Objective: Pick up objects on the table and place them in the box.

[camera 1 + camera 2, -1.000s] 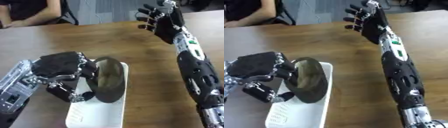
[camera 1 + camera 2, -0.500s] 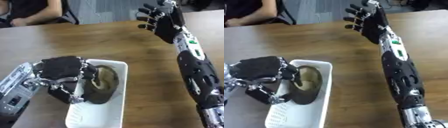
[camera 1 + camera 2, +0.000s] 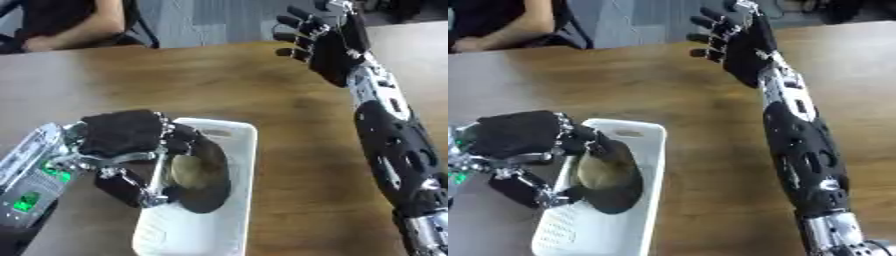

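A dark, round, shell-like object with a pale tan inside (image 3: 197, 175) lies down in the white plastic box (image 3: 229, 150) at the lower left of the wooden table. My left hand (image 3: 122, 134) is over the box's left side, its fingers curled round the object's rim. My right hand (image 3: 319, 37) is raised above the far side of the table, fingers spread and holding nothing, its forearm (image 3: 798, 145) running down the right of the view.
The brown wooden table (image 3: 262, 95) stretches between the box and the right arm. A person sits at the far edge, upper left, with an arm (image 3: 74, 37) resting on the table.
My left hand has lowered the dark round object from upright above the box down into it, tilting it flatter. The right hand has stayed raised in place.
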